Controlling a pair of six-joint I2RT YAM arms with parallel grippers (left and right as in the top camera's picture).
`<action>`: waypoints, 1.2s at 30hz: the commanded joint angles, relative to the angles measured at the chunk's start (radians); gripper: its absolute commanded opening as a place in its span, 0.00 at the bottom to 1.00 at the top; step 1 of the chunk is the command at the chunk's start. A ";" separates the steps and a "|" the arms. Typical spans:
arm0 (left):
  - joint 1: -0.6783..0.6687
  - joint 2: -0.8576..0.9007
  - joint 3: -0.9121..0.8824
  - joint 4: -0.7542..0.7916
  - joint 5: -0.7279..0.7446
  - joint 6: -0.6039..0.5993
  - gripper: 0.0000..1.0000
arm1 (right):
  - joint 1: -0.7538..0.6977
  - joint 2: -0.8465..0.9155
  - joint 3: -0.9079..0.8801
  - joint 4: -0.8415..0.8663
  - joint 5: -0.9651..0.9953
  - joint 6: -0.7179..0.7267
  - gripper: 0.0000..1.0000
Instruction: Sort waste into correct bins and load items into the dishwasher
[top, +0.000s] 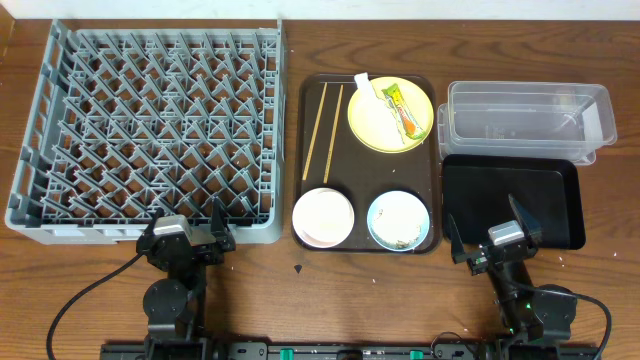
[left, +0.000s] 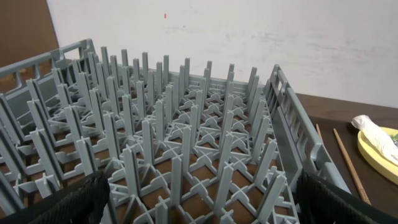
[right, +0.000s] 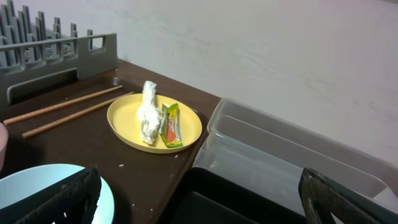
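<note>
Wrapper (top: 364, 85), sachet (top: 401, 111) unsorted on yellow plate (top: 372, 127) at 1 o'clock; dish rack (top: 150, 120), clear tub (top: 520, 112), black tray (top: 500, 195) unfilled; left gripper (top: 185, 224), right gripper (top: 484, 226) spread, holding nothing.

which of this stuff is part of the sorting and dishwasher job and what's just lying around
Job: dish rack, plate, white bowl, blue bowl with crumbs, chopsticks, wrapper, sachet, clear tub, black tray.
Lying about: brown serving tray under the dishes, table.
</note>
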 joint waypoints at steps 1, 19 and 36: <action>0.002 -0.006 -0.031 -0.018 -0.004 -0.006 0.97 | -0.003 -0.005 -0.002 -0.003 -0.005 -0.008 0.99; 0.002 -0.006 -0.031 -0.018 -0.004 -0.006 0.97 | -0.003 -0.003 -0.002 -0.002 -0.005 -0.013 0.99; 0.002 -0.006 -0.031 0.040 0.080 -0.007 0.97 | -0.003 -0.003 -0.002 0.024 -0.182 -0.010 0.99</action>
